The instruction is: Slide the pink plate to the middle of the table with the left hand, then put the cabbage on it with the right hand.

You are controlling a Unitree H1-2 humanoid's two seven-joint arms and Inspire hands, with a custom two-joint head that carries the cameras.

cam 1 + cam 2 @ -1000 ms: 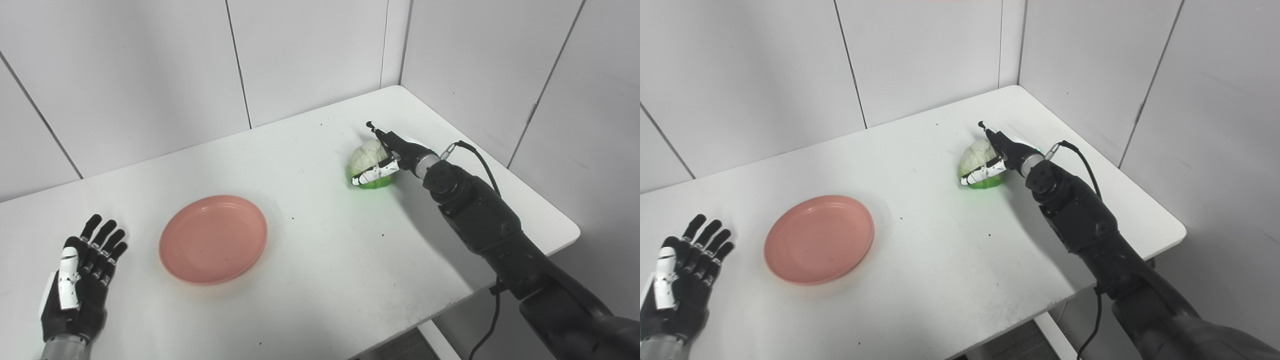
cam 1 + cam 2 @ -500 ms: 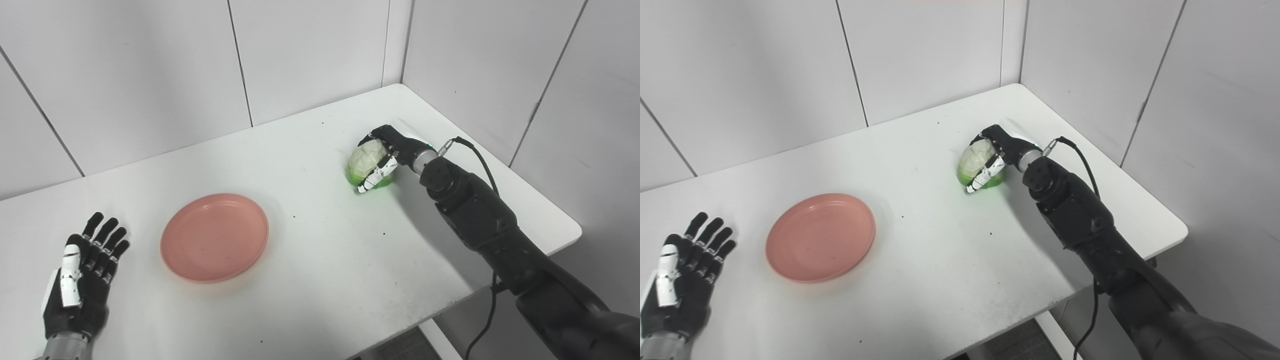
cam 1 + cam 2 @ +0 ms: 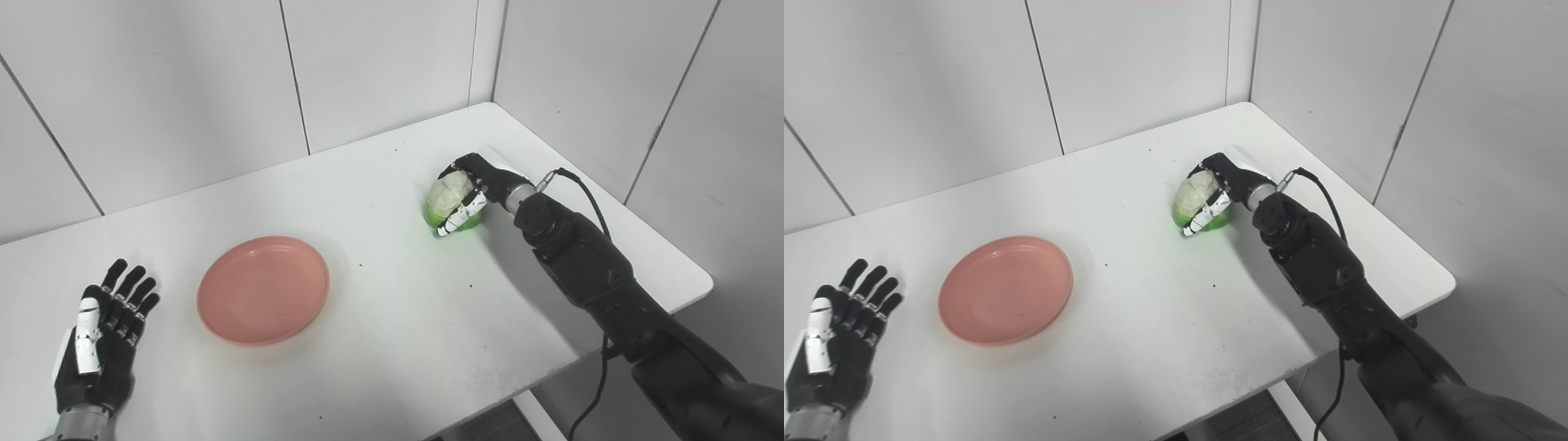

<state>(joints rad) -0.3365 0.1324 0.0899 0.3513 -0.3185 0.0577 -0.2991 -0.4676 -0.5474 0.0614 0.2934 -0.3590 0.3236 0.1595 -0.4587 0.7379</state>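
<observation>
The pink plate (image 3: 263, 290) lies flat on the white table (image 3: 398, 318), left of its middle. A pale green cabbage (image 3: 446, 195) sits on the table toward the back right. My right hand (image 3: 474, 187) is wrapped around it, fingers curled over the top and thumb across the front, shut on the cabbage. My left hand (image 3: 101, 343) rests at the near left, palm facing right with fingers spread, a short way left of the plate and holding nothing.
White wall panels close in the table at the back and on the right. The table's near right corner (image 3: 704, 285) drops off beside my right arm. A black cable (image 3: 588, 196) runs along that arm.
My right hand's fingers, raised above the cabbage a second ago, have closed around it. The view shifted slightly. The left hand and plate have stayed put.
</observation>
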